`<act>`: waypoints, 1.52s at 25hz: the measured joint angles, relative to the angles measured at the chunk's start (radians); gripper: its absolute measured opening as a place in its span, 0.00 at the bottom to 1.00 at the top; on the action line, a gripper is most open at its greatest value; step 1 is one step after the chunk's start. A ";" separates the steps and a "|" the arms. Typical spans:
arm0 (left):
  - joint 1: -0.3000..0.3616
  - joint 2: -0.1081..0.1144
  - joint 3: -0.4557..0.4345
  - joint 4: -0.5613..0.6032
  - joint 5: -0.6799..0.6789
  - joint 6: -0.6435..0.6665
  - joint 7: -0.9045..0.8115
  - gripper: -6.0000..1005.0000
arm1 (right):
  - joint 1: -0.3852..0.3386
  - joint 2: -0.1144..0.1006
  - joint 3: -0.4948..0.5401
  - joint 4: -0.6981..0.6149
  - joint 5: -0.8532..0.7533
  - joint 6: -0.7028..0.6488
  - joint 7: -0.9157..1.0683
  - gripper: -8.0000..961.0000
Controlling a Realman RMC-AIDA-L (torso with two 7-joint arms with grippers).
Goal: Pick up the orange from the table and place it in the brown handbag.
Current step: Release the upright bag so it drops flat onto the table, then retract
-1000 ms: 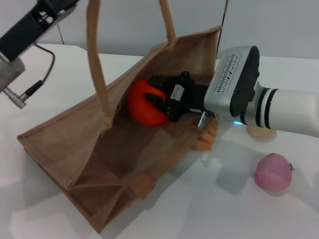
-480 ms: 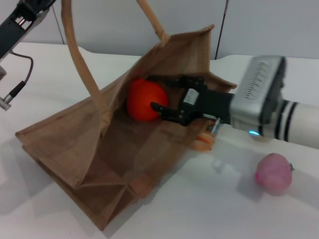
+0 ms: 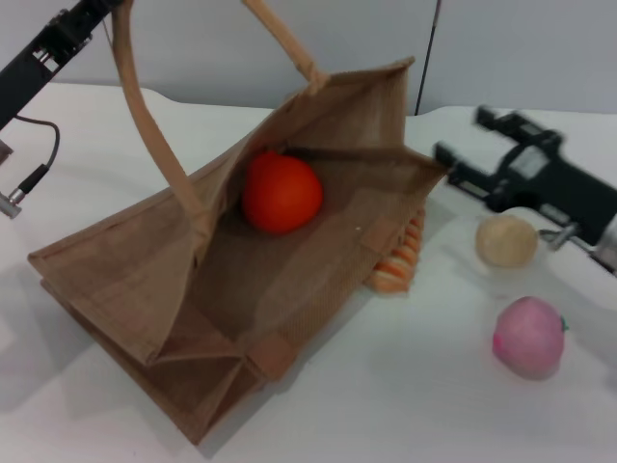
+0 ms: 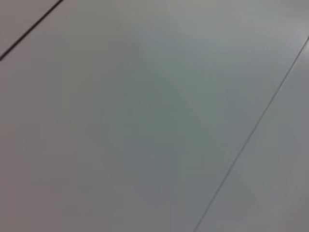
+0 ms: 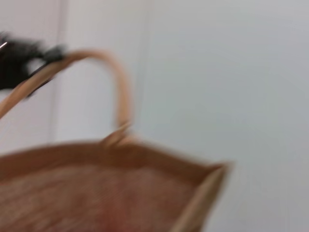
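Note:
The orange (image 3: 281,191) lies inside the brown handbag (image 3: 135,280), against its inner wall, with nothing touching it. The bag rests tilted on the white table (image 3: 434,405) with its mouth wide open. My right gripper (image 3: 460,135) is open and empty, just outside the bag's right rim and above the table. My left gripper (image 3: 106,10) is at the top left, shut on one raised bag handle (image 3: 145,125). In the right wrist view the bag's rim (image 5: 145,154), a handle (image 5: 118,82) and the left gripper (image 5: 19,65) show blurred. The left wrist view shows only a grey wall.
A pink peach-like ball (image 3: 528,337) and a beige round fruit (image 3: 506,241) lie on the table right of the bag, below the right gripper. An orange-and-cream striped roll (image 3: 400,260) sticks out from behind the bag's right edge.
My right gripper let go of the orange and pulled back to the right, out of the bag. The orange stays inside. The held handle shifted left.

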 joint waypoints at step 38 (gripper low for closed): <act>-0.010 -0.043 0.000 -0.246 -0.305 0.301 0.705 0.59 | -0.150 0.019 0.585 -0.030 0.000 -0.080 -0.101 0.78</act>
